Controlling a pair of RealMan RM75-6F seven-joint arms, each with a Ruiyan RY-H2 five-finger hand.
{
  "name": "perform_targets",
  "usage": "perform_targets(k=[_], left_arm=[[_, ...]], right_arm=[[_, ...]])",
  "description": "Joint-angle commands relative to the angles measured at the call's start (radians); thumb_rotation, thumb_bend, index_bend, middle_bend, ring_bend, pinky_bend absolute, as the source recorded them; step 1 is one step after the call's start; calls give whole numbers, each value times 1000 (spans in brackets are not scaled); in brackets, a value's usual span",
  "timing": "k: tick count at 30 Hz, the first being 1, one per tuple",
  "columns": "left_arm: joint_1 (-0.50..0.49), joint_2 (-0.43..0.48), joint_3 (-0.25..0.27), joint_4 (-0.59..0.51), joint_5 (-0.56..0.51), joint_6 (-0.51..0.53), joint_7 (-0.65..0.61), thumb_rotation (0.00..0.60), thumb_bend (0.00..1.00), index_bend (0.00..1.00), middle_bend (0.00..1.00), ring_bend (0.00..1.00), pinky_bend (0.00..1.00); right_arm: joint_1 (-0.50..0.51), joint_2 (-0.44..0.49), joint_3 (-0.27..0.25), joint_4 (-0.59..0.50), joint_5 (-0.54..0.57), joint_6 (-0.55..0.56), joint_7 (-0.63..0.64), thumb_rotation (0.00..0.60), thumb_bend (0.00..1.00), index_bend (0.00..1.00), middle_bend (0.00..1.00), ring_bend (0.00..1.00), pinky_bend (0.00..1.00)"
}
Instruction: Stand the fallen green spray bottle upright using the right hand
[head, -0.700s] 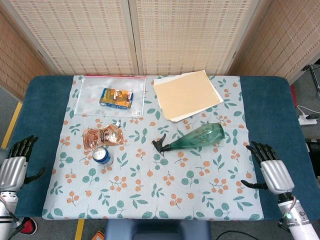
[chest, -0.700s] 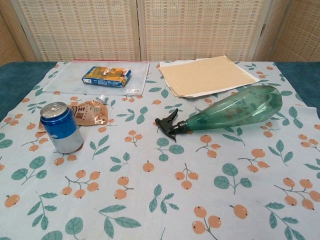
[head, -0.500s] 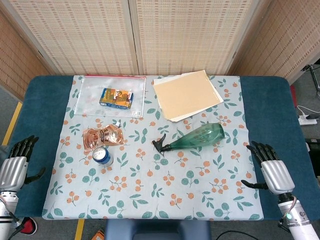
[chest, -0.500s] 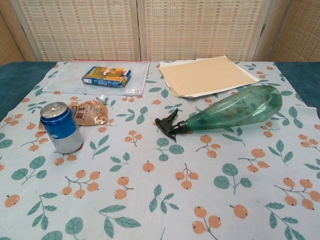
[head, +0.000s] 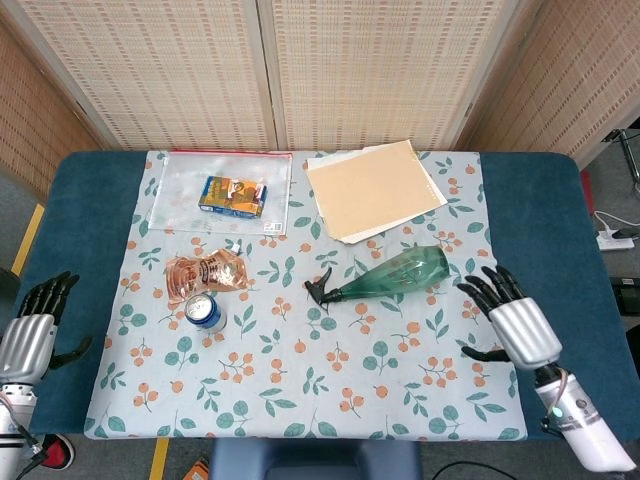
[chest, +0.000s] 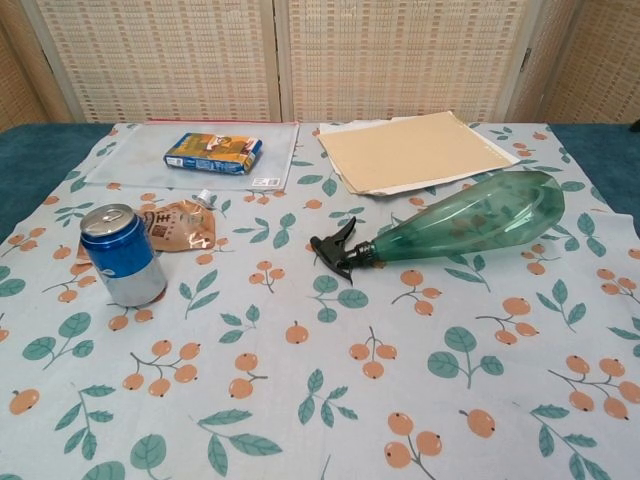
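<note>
The green spray bottle (head: 396, 272) lies on its side on the floral tablecloth, black nozzle pointing left; the chest view shows the bottle (chest: 470, 217) at centre right. My right hand (head: 511, 323) hovers open just right of the bottle's base, fingers spread toward it and holding nothing. At the table's left edge, over the blue cloth, my left hand (head: 32, 333) stays open and empty. Neither hand appears in the chest view.
A blue soda can (head: 205, 312) stands left of centre, with a crumpled brown pouch (head: 204, 273) behind it. A small blue box (head: 233, 194) lies on a clear plastic sleeve at the back left. A tan folder (head: 372, 189) lies behind the bottle.
My right hand has moved left and forward from the table's right edge toward the bottle's base. The bottle and my left hand have not moved.
</note>
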Motion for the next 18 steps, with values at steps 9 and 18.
perform_targets(k=[9,18], left_arm=[[-2,1,-2,-1,-7,-8,-5,600,254,0,0,0,21],[-13,5,-6,3,-22,-35,-25,600,254,0,0,0,21]], right_arm=[[362,-43,120,52,22,-430,-276,600,0,332,268,46,131],[466,-189,136,146,185,-550,-438,600,0,312,272,49,131]])
